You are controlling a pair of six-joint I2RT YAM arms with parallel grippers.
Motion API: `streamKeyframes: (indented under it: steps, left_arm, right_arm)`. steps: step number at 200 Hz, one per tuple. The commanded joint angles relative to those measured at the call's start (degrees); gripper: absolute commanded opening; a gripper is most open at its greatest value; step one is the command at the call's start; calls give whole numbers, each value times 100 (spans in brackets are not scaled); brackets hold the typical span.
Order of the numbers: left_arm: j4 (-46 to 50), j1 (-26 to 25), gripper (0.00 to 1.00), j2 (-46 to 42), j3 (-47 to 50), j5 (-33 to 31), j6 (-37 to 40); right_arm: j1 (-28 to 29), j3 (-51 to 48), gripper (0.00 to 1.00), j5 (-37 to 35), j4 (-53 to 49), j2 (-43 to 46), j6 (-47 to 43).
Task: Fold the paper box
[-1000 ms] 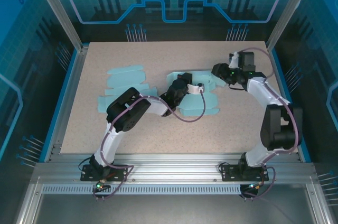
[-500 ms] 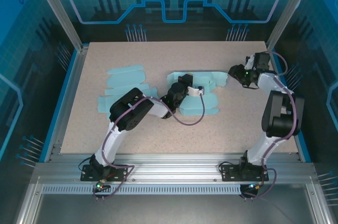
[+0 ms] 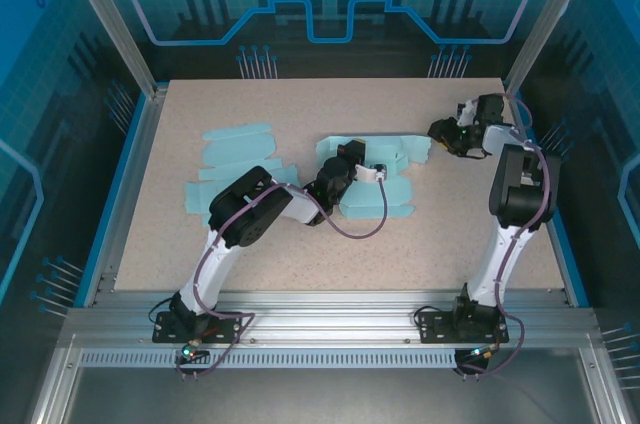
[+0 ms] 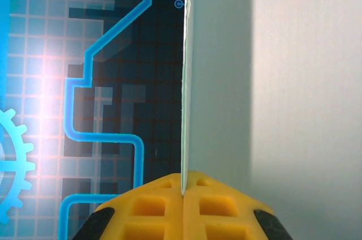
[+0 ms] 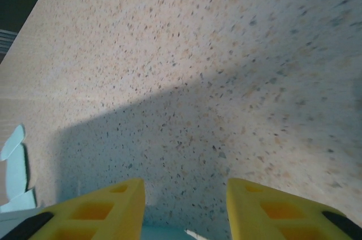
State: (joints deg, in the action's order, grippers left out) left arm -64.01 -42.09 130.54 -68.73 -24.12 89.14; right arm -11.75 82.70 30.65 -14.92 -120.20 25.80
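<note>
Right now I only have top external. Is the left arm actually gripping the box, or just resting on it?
Observer: Gripping. In left wrist, the left fingers are shut on the edge of a pale paper panel.
Operator: Right side holding anything?
Observer: No. In right wrist, the right fingers stand open over bare table.
Operator: Any paper near them?
Observer: A teal flap shows at that view's left edge.

On the table [image 3: 300,244]: box [image 3: 385,199] mid-table, left gripper [image 3: 352,159] at its left part, sheet [image 3: 235,169] further left, right gripper [image 3: 440,131] just right.
</note>
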Motion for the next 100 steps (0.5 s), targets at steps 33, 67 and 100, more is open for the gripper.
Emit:
streamKeyframes:
  steps: [33,67,100]
  left_arm:
    - [-11,-36,0,269,9,118,181]
    - [20,-32,0,319,-52,100,208]
    - [3,-19,0,391,-109,85,277]
  right_arm:
    - [2,240,43,1261,28,-601,-85]
    - [75,-279,43,1334,357,-171,-135]
    - [278,-634,43,1293,466,243,-326]
